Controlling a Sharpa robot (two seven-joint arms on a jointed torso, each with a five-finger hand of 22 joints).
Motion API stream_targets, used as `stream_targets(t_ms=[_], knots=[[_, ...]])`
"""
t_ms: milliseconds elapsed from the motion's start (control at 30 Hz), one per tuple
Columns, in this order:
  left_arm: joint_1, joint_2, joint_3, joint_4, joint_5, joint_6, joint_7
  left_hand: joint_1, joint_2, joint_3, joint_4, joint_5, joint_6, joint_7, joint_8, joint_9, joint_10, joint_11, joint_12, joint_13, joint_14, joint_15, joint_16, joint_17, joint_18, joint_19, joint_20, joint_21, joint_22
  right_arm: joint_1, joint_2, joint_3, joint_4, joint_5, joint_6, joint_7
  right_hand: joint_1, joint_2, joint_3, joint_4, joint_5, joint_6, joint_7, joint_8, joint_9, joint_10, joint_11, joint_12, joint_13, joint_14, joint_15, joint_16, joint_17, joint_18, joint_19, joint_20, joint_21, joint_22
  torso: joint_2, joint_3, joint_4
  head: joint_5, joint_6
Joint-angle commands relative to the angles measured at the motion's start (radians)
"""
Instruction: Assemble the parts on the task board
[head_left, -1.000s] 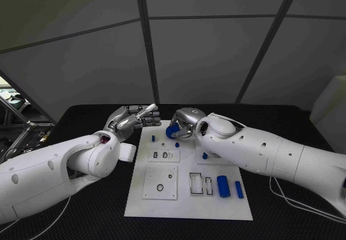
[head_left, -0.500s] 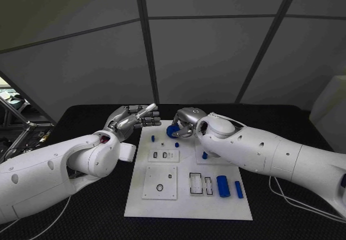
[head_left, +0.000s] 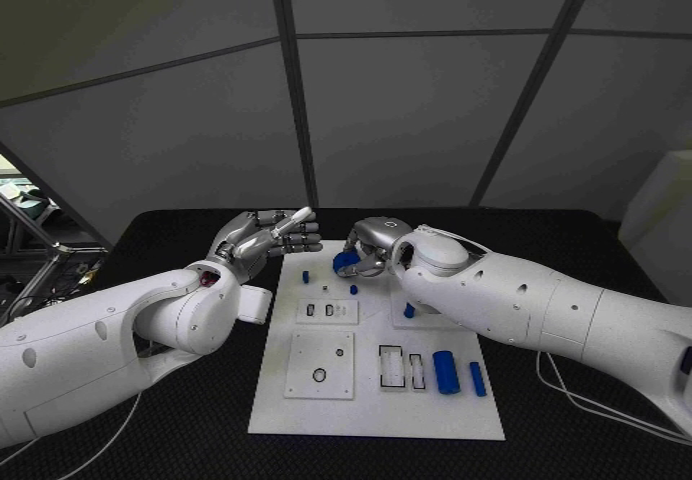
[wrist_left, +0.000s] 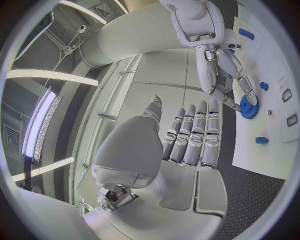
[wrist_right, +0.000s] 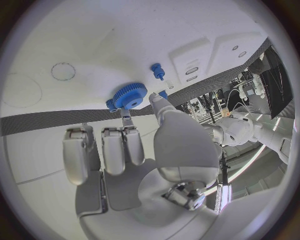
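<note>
The white task board (head_left: 433, 405) lies in the middle of the black table. My right hand (head_left: 369, 242) hovers over the board's far end and pinches a blue gear (head_left: 346, 262) (wrist_right: 129, 95) (wrist_left: 249, 107) between thumb and a finger. A small blue peg (head_left: 353, 289) (wrist_right: 157, 71) stands on the board just below the gear, and another blue peg (head_left: 306, 275) (wrist_left: 262, 140) stands to its left. My left hand (head_left: 267, 237) (wrist_left: 187, 140) is raised beside the board's far left corner, fingers straight and together, holding nothing. Two blue cylinders (head_left: 446, 372) lie near the board's right edge.
Raised white blocks with slots and holes (head_left: 327, 311) (head_left: 320, 365) sit on the board's left half, and narrow slots (head_left: 391, 366) near its middle. A blue piece (head_left: 410, 311) shows beside my right forearm. Black table (head_left: 173, 230) surrounds the board.
</note>
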Motion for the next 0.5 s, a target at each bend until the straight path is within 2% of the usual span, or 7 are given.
stream_targets(t_ms=[33, 100, 167, 500], knots=[[0.002, 0.000, 0.001, 0.002, -0.005, 0.003, 0.003, 0.002, 0.008, 0.000, -0.005, 0.003, -0.002, 0.006, -0.005, -0.001, -0.008, 0.001, -0.006, -0.001, -0.004, -0.001, -0.003, 0.001, -0.015, -0.006, 0.003, -0.006, -0.001, -0.002, -0.002, -0.003, -0.002, 0.021, 0.052, -0.004, -0.027, -0.012, -0.010, 0.086, -0.003, -0.007, 0.002, 0.007, 0.002, 0.038, 0.007, -0.006, 0.153, 0.068, 0.008, -0.006, 0.082, -0.008, 0.105, 0.009, 0.006, 0.263, 0.000, -0.0002, 0.0001, 0.000, 0.000], [0.002, 0.000, 0.001, 0.002, -0.005, 0.003, 0.003, 0.002, 0.008, 0.000, -0.005, 0.003, -0.002, 0.006, -0.005, -0.001, -0.008, 0.001, -0.006, -0.001, -0.005, -0.001, -0.003, 0.001, -0.015, -0.007, 0.003, -0.006, -0.001, -0.002, -0.003, -0.003, -0.003, 0.026, 0.058, -0.006, -0.021, -0.025, -0.011, 0.143, -0.002, -0.008, 0.004, 0.007, 0.002, 0.039, 0.005, -0.006, 0.153, 0.069, 0.010, -0.006, 0.083, -0.008, 0.105, 0.008, 0.006, 0.263, 0.001, -0.0001, 0.0008, -0.001, 0.000], [0.002, 0.000, 0.001, 0.002, -0.005, 0.003, 0.003, 0.002, 0.008, 0.000, -0.005, 0.003, -0.002, 0.006, -0.005, -0.001, -0.008, 0.001, -0.006, -0.001, -0.005, -0.001, -0.003, 0.001, -0.015, -0.007, 0.003, -0.006, -0.001, -0.002, -0.003, -0.003, -0.004, 0.033, 0.064, -0.011, -0.019, -0.029, -0.013, 0.168, -0.002, -0.009, 0.003, 0.007, 0.002, 0.039, 0.007, -0.005, 0.154, 0.069, 0.008, -0.005, 0.084, -0.008, 0.105, 0.009, 0.006, 0.263, 0.000, -0.0002, 0.0007, -0.001, 0.000], [0.002, -0.002, 0.001, 0.002, -0.005, 0.002, 0.003, 0.002, 0.008, 0.000, -0.005, 0.003, -0.002, 0.006, -0.006, -0.001, -0.009, 0.001, -0.007, -0.001, -0.005, -0.001, -0.004, 0.001, -0.015, -0.007, 0.003, -0.006, -0.001, -0.002, -0.021, -0.003, -0.002, 0.045, 0.065, -0.032, -0.028, -0.029, -0.016, 0.175, 0.001, -0.012, 0.003, 0.006, 0.002, 0.041, 0.008, -0.003, 0.157, 0.069, 0.009, -0.004, 0.087, -0.008, 0.105, 0.009, 0.006, 0.263, 0.000, 0.0000, -0.0008, 0.000, 0.000]])
